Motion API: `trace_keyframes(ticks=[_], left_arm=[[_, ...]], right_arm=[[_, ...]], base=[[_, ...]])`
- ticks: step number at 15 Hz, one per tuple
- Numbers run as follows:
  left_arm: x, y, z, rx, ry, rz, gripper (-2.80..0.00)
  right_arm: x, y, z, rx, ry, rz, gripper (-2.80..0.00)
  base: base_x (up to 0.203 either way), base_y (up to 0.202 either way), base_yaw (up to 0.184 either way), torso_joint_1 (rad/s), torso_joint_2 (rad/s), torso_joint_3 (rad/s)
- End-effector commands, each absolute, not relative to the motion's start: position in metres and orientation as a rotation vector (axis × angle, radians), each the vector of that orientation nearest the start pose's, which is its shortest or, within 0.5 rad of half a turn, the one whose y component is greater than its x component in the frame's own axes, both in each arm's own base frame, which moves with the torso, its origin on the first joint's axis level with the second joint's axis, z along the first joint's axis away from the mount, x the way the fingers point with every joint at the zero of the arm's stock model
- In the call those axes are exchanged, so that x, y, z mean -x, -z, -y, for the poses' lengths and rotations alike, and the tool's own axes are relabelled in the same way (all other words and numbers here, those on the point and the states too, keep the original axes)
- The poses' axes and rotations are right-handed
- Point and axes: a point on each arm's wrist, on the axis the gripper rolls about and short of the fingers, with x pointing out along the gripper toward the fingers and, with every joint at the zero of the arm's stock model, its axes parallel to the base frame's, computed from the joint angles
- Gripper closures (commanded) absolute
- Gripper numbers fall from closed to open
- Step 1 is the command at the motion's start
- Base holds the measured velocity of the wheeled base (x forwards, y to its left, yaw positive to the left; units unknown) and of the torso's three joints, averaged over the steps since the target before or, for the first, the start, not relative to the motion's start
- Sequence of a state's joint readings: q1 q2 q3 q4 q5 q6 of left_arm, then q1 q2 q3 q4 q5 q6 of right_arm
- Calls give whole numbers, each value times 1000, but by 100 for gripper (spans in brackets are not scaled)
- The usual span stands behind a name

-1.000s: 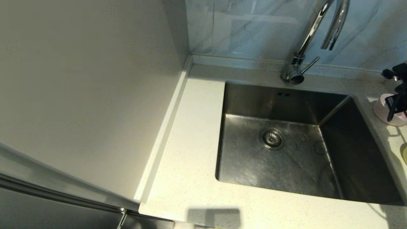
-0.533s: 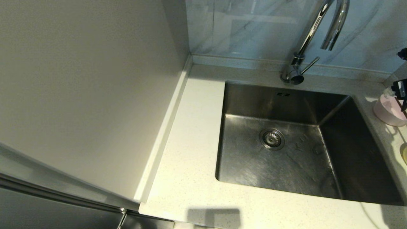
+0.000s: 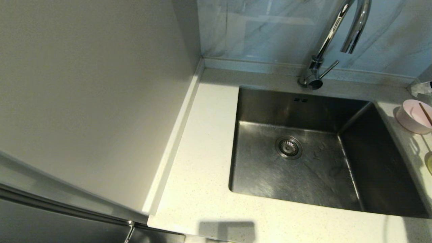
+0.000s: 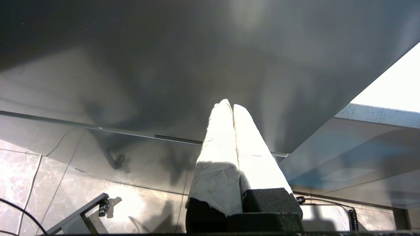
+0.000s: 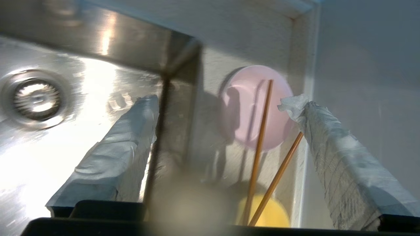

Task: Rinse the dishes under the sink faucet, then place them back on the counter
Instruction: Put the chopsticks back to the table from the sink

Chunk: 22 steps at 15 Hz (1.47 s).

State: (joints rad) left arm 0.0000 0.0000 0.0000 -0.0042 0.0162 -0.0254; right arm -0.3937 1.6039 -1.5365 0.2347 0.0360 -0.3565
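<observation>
Hovering right pincer (image 5: 360, 193) above pink bowl (image 5: 256, 108)

Two robot grippers, the left gripper (image 4: 228, 106) and the right gripper (image 5: 223, 100), each have long tapering fingers wrapped in wrinkled white tape, mounted on black blocky bases along the frame's lower edge.

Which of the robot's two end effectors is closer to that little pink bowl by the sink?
The right. Its end effector hangs open above the pink bowl and chopsticks. The left end effector is shut, down beside a grey panel, no bowl in its view.
</observation>
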Motion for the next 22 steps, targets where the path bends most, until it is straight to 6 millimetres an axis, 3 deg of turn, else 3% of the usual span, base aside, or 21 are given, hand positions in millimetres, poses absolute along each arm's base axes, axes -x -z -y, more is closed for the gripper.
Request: trace_keyframes(ticks=[1, 2, 8, 10, 11, 18, 20, 22], left_arm=[[23, -76, 0, 26, -17, 8, 0], [23, -76, 0, 26, -17, 8, 0], [23, -76, 0, 26, -17, 8, 0], [23, -76, 0, 26, -17, 8, 0], [23, -76, 0, 26, -17, 8, 0], [23, -76, 0, 26, -17, 8, 0], [23, -76, 0, 26, -17, 8, 0], [23, -76, 0, 26, -17, 8, 0]], right_arm=[[-223, -348, 84, 308, 274, -292, -280], [-209, -349, 75, 315, 265, -277, 0], [-134, -364, 35, 377, 237, -80, 0], [-100, -364, 24, 356, 227, -9, 0], [-86, -354, 20, 337, 225, -3, 0], [9, -235, 0, 257, 166, 17, 0], [26, -211, -2, 208, 157, 53, 0], [23, -186, -1, 154, 140, 14, 0]], base=[[0, 0, 0, 0, 0, 0], [0, 0, 0, 0, 0, 0], [0, 0, 0, 0, 0, 0], [0, 0, 0, 0, 0, 0], [0, 0, 0, 0, 0, 0], [0, 0, 0, 0, 0, 0], [0, 0, 0, 0, 0, 0], [0, 0, 0, 0, 0, 0]])
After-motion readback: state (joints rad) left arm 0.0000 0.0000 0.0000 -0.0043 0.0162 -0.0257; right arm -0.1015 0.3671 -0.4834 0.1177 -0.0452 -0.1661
